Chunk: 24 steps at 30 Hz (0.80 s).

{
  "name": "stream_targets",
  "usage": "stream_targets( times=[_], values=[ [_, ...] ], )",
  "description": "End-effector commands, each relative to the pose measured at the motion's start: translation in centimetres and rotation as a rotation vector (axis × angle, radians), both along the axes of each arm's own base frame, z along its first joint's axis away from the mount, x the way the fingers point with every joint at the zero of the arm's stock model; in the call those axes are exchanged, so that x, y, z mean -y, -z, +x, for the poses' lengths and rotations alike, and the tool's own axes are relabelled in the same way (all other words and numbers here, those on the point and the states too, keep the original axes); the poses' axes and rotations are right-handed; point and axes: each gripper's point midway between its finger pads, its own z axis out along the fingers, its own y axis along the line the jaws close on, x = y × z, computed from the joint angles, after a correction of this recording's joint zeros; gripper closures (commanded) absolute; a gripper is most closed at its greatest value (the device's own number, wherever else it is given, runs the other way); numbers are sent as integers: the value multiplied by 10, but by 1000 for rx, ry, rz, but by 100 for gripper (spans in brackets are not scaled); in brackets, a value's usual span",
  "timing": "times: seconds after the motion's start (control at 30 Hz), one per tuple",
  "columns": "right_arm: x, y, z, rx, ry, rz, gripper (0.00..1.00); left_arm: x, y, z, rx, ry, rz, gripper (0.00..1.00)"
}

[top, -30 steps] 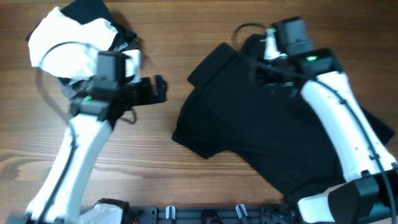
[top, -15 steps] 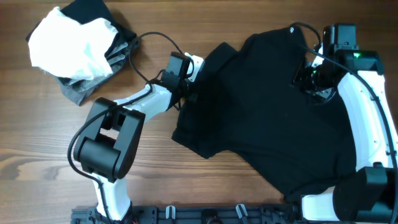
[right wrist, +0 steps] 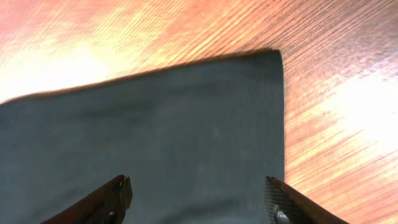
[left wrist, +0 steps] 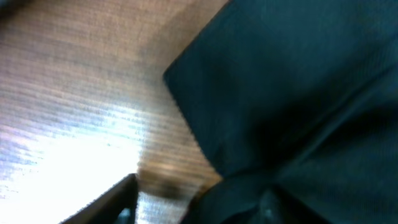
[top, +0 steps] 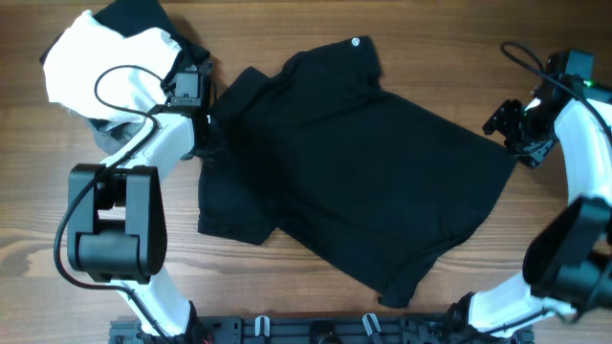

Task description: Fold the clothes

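A black T-shirt (top: pixel 363 172) lies spread on the wooden table. My left gripper (top: pixel 206 139) is at its left sleeve. In the left wrist view (left wrist: pixel 199 205) one finger stands wide at the lower left, and bunched black cloth (left wrist: pixel 298 93) covers the other finger. My right gripper (top: pixel 512 129) is at the shirt's right edge. In the right wrist view (right wrist: pixel 196 199) its fingers are wide apart just above the flat cloth (right wrist: pixel 155 124), close to a corner, and hold nothing.
A pile of other clothes sits at the far left: a white garment (top: pixel 105 67), a black one (top: pixel 143 14) and a grey one (top: pixel 115 143). Bare wood (top: pixel 287 287) runs along the front. The arm bases stand at the front edge.
The shirt has slid left and now lies about as wide and flat as before. My left arm moved left with the sleeve. My right arm moved out to the shirt's right edge.
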Motion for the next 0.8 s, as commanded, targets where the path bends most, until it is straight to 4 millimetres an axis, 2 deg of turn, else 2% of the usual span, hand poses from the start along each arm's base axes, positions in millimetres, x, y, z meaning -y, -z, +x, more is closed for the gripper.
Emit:
stream_targets(
  times=[0.0, 0.07, 0.1, 0.2, 0.27, 0.3, 0.33, 0.37, 0.4, 0.43, 0.5, 0.57, 0.63, 0.67, 0.7, 0.73, 0.77],
  values=[
    [26, 50, -8, -101, 68, 13, 27, 16, -5, -13, -14, 60, -77, 28],
    [43, 77, -14, -142, 105, 31, 27, 25, -31, -7, 54, 108, -121, 21],
    [51, 88, -18, -157, 127, 48, 27, 33, -55, -4, 113, 145, -161, 19],
    [51, 97, -14, -121, 125, 119, 27, 48, -110, -1, 251, 188, -243, 18],
    [48, 100, -1, -74, 115, 142, 31, 53, -138, -3, 323, 209, -268, 18],
    [46, 99, 4, -50, 97, 152, 37, 53, -146, -4, 342, 212, -271, 19],
    [44, 99, 10, -26, 89, 164, 52, 53, -152, -5, 359, 215, -271, 19],
    [42, 98, 15, -2, 85, 177, 72, 53, -158, -5, 374, 217, -271, 21],
    [42, 98, 18, 12, 85, 184, 86, 53, -160, -6, 380, 217, -271, 22],
    [44, 97, 22, 26, 89, 177, 96, 53, -160, -6, 380, 217, -272, 23],
    [68, 92, 44, 125, 99, 96, 96, 53, -160, -6, 378, 217, -271, 23],
    [93, 74, 69, 239, 110, 37, 96, 53, -160, -6, 379, 217, -271, 23],
    [140, 25, 101, 396, 137, -55, 96, 53, -160, -6, 378, 217, -272, 23],
    [168, -9, 114, 477, 152, -111, 96, 54, -160, -6, 377, 218, -274, 22],
    [188, -36, 120, 534, 170, -150, 96, 56, -160, -7, 376, 224, -286, 21],
    [201, -57, 123, 579, 181, -166, 96, 58, -161, -7, 376, 229, -295, 20],
    [216, -87, 126, 645, 185, -178, 74, 58, -161, -7, 376, 231, -296, 20]
  ],
)
